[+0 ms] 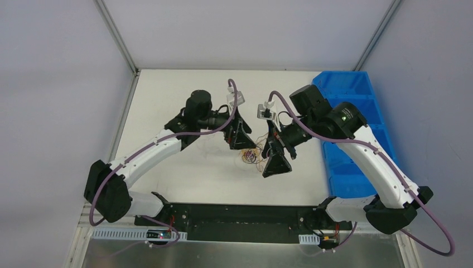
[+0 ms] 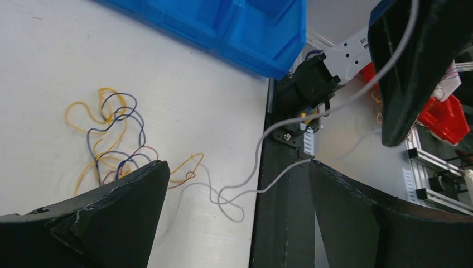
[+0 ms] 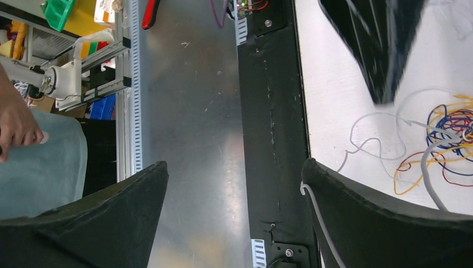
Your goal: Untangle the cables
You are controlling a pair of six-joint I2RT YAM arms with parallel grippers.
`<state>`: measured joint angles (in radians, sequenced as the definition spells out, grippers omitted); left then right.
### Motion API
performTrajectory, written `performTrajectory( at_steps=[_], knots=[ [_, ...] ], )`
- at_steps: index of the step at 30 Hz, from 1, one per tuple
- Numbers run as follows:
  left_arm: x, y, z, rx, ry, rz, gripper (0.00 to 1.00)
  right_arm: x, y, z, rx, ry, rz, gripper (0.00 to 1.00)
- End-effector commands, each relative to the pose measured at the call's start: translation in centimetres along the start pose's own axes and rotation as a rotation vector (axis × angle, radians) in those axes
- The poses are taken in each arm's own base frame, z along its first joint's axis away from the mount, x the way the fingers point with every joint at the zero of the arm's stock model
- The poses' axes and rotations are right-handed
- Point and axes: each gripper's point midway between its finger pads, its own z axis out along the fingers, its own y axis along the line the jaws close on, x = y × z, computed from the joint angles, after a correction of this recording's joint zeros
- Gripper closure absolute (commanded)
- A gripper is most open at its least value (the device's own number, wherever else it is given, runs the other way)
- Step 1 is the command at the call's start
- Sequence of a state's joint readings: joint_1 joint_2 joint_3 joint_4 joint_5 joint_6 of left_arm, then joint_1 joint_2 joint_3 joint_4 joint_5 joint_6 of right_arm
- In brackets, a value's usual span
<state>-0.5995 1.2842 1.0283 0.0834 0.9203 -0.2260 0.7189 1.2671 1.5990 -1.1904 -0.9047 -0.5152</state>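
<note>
The cables (image 1: 249, 156) lie as a small clump of orange, purplish and red loops on the white table between my two grippers. In the left wrist view the orange and purplish loops (image 2: 111, 139) lie left of a loose white wire (image 2: 240, 192) that rises up along the right gripper's finger (image 2: 413, 67). My left gripper (image 1: 240, 138) (image 2: 237, 164) is open and empty above the clump's far side. My right gripper (image 1: 276, 163) (image 3: 234, 163) is open, with a white wire (image 3: 313, 209) draped over one finger. The clump (image 3: 446, 139) shows at the right of the right wrist view.
A blue compartment bin (image 1: 351, 128) (image 2: 223, 28) stands at the table's right side. The black base rail (image 1: 240, 215) (image 3: 273, 111) runs along the near edge. A person's hand (image 3: 17, 125) shows beyond the table, left in the right wrist view.
</note>
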Motion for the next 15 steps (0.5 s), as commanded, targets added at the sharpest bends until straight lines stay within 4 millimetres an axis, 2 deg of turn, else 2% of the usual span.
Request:
performTrajectory(
  at_steps=[1,3,4,6,8,9,10,11,12,15],
  knots=[
    [-1.7,-2.3,3.2,0.128,-0.069,0.026,0.01,-0.8,2.4,-0.7,-0.054,-0.010,-0.052,0.07],
    [-1.8,-3.0,4.3,0.148,-0.083,0.018,0.01,-0.8,2.4,-0.7,-0.046,-0.006,-0.054,0.07],
    [-2.0,-3.4,4.7,0.158,-0.093,0.017,0.04,-0.8,2.4,-0.7,-0.041,-0.005,-0.053,0.07],
    [-2.1,-3.8,5.2,0.164,-0.105,0.010,0.19,-0.7,2.2,-0.8,-0.025,-0.002,-0.052,0.07],
    [-2.2,-4.0,5.1,0.174,-0.116,0.017,0.44,-0.6,2.0,-0.9,-0.007,-0.003,-0.054,0.07],
    [-2.2,-4.2,4.8,0.172,-0.120,0.031,0.65,-0.6,2.0,-1.0,0.001,-0.003,-0.053,0.07],
    [-2.0,-4.2,4.4,0.167,-0.119,0.043,0.95,-0.6,1.9,-1.2,0.019,-0.008,-0.054,0.07],
    [-1.8,-4.1,4.0,0.151,-0.116,0.053,1.00,-0.7,2.0,-1.4,0.030,-0.013,-0.053,0.06],
    [-0.8,-3.6,3.6,0.120,-0.091,0.049,1.00,-0.7,1.9,-1.6,0.049,-0.021,-0.057,0.06],
    [4.2,-0.9,2.6,0.021,0.039,0.027,1.00,-2.1,1.8,-2.7,0.115,-0.086,-0.067,0.04]
  ],
)
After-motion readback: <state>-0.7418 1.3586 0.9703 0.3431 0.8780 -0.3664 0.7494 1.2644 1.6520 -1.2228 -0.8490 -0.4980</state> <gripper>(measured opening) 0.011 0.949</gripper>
